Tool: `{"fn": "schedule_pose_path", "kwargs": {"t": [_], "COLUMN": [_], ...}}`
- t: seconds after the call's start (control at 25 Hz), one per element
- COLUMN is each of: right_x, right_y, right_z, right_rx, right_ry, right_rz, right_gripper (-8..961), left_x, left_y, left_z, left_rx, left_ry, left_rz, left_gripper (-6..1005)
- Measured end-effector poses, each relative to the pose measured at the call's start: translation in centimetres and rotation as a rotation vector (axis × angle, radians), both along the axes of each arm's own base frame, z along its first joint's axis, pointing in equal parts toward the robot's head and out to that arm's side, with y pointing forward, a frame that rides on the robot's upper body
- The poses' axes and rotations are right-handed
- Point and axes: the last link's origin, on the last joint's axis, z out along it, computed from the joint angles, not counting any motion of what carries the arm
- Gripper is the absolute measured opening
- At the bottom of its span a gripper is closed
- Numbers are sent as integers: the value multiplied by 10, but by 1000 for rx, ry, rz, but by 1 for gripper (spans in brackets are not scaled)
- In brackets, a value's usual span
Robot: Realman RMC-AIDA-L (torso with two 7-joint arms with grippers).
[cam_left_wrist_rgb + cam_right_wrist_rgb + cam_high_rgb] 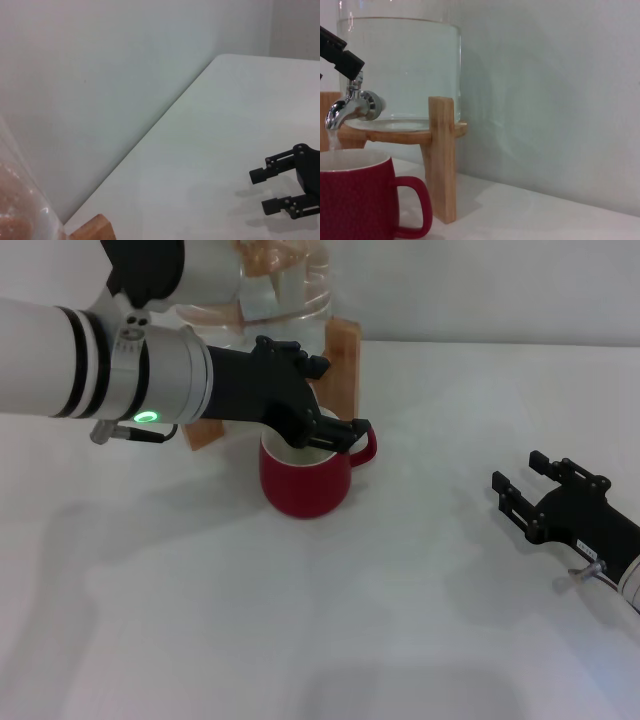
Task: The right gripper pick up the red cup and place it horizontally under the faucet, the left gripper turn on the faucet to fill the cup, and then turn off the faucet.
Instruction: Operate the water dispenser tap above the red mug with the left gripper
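The left arm reaches in from the left across the front of the water jar (pixel 290 290), its forearm roughly level and its wrist turned down so that the left gripper (pixel 335 430) hangs over the mouth of the red cup (pixel 305 480). In the right wrist view its black fingertips (pixel 342 57) sit on the lever of the faucet (pixel 352 107) — open, not closed on it — and a thin stream of water runs from the spout into the cup below. The cup stands upright on the white table (pixel 400 620), just in front of the wooden stand (pixel 440 150), handle pointing to the robot's right. The right gripper (pixel 522 485) rests low over the table well to the right of the cup, fingers spread and holding nothing — pointed back toward the jar.
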Motion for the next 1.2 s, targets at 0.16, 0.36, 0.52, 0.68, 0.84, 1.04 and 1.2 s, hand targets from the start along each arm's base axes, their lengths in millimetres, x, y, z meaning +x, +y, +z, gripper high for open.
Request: {"fn": "schedule_pose_path", "kwargs": {"t": [0.16, 0.36, 0.52, 0.68, 0.84, 1.04, 1.2], "right_x": [0, -1, 0, 1, 1, 1, 1], "right_y": [-1, -1, -1, -3, -3, -3, -3], "right_z": [0, 1, 1, 1, 0, 0, 0], "right_rx": [0, 4, 4, 4, 4, 4, 4], "right_ry": [2, 6, 7, 8, 9, 9, 9], "right_rz": [-1, 6, 4, 0, -1, 0, 0], "right_gripper": [538, 538, 538, 538, 538, 538, 538], "left_x": [0, 1, 0, -2, -3, -7, -11], "left_y": [0, 0, -2, -3, -6, -10, -11], "left_z": [0, 0, 0, 0, 2, 7, 13], "left_rx": [0, -4, -7, -10, -16, 1, 22], "left_ry": [1, 3, 3, 3, 3, -3, -12], "left_rz": [-2, -3, 0, 7, 13, 20, 35], "left_gripper": [877, 877, 877, 877, 877, 877, 878]}}
